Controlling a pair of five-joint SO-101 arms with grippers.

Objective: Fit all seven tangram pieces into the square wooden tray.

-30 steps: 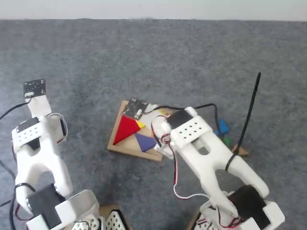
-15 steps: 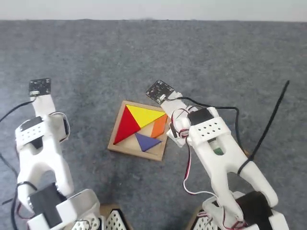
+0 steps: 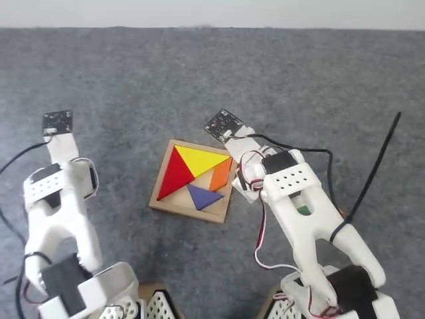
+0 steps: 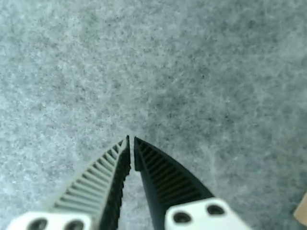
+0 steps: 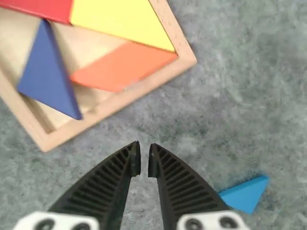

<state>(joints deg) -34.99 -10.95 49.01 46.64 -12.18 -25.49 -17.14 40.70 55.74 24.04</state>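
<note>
Your right tool (image 5: 144, 159) has cleared the tray (image 5: 120, 99), seemingly pressed together and empty; next, fetch the light-blue triangle (image 5: 244, 192) near the tray.

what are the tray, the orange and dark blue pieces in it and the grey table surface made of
Tray: looks like bare wood, matte tan rim and floor. Orange piece and dark blue triangle: likely painted wood, flat even colour; plastic is possible. Table surface: grey felt or short carpet, fuzzy and mottled.

Grey carpet (image 3: 133, 86) meets a pale wall (image 3: 212, 13).
</note>
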